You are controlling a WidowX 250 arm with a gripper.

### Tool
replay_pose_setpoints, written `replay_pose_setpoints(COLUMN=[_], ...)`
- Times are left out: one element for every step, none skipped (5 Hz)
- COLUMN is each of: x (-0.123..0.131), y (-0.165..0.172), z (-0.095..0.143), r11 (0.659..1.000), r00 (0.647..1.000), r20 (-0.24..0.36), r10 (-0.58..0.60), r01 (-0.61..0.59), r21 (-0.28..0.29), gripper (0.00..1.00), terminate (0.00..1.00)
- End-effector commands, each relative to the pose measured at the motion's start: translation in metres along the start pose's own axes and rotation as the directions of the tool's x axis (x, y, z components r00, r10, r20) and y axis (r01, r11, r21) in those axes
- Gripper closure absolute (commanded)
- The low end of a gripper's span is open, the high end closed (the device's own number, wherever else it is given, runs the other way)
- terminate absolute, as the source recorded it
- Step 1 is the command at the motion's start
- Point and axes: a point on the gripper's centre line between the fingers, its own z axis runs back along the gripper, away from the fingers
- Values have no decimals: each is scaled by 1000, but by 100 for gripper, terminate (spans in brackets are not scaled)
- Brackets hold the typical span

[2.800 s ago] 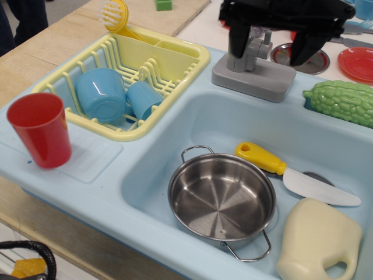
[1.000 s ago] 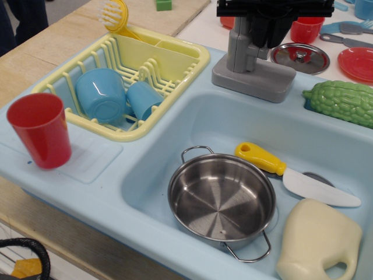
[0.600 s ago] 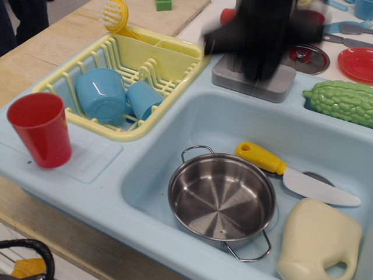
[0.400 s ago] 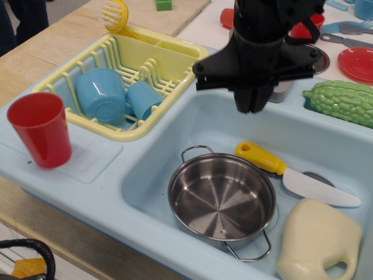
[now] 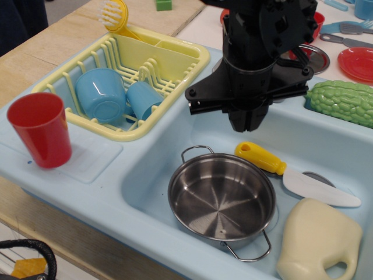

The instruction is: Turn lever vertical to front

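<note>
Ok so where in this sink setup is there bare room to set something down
Bare spots: the flat ledge right of the red cup, and the basin floor between the drying rack and the steel pot, though the gripper hangs beside it. The basin's right end is crowded by the knife and cream jug.

The black gripper [image 5: 247, 123] points straight down, jaws together, holding nothing.

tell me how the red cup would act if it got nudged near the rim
The red cup stands upright and is taller than wide, narrowing toward its base, so a push up high would probably tip it. It looks like thin plastic and appears empty, so likely light. Once on its side, it could roll in a curve.
</note>
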Motion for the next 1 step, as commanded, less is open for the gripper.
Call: replay_pose_setpoints(x=[9], y=[-5], z=[12], r11=[999], r00=[1000], r20=[12], r10=[-2], r01=[3], r21=[-40], gripper=[0], terminate=[100])
